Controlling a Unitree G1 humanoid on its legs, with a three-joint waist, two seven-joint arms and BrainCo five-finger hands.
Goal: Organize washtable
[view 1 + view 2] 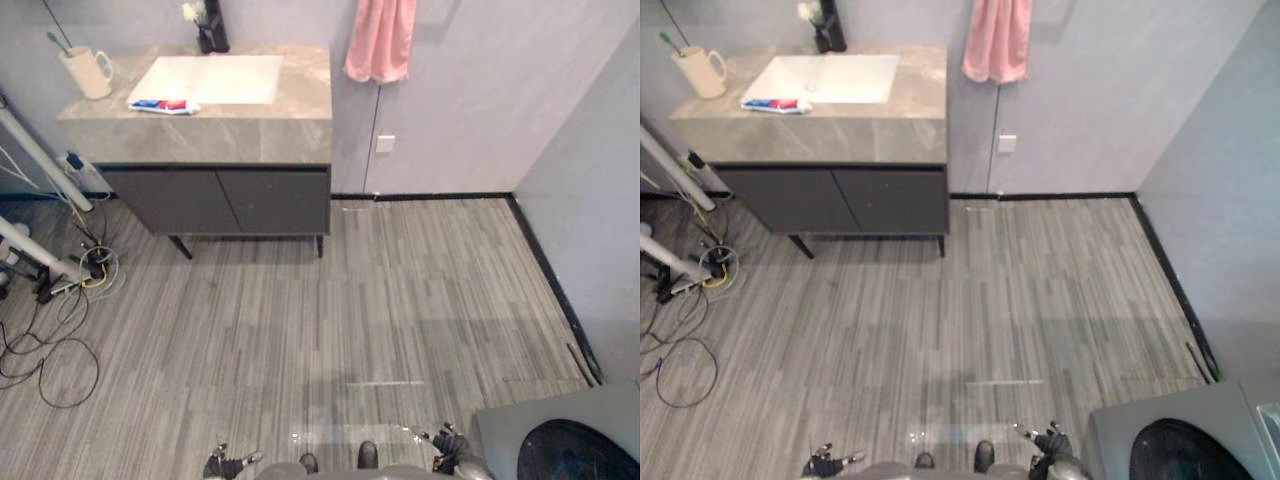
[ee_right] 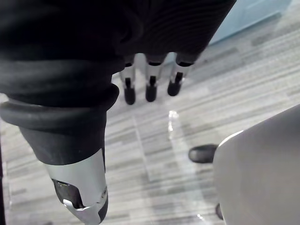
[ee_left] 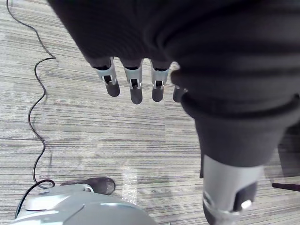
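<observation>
Washtable [image 1: 200, 125] well apart from robot; walk-up needed first. On it: toothpaste tube [image 1: 163, 105] lying at front-left corner of basin [image 1: 215, 78], cup [image 1: 88, 72] with toothbrush [image 1: 60, 44] at washtable's back-left corner. Pink towel [image 1: 380, 38] hangs just right of washtable. Left hand [image 3: 133, 86] and right hand [image 2: 150, 89] both relaxed, fingers straight, holding nothing (far short of washtable). Risks: cup sits near edge, clumsy reach could knock it off; tube could get nudged into basin. Print on tube too small to read.

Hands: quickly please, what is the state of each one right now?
Left hand: open, fingers relaxed, holding nothing.
Right hand: open, fingers relaxed, holding nothing.
</observation>
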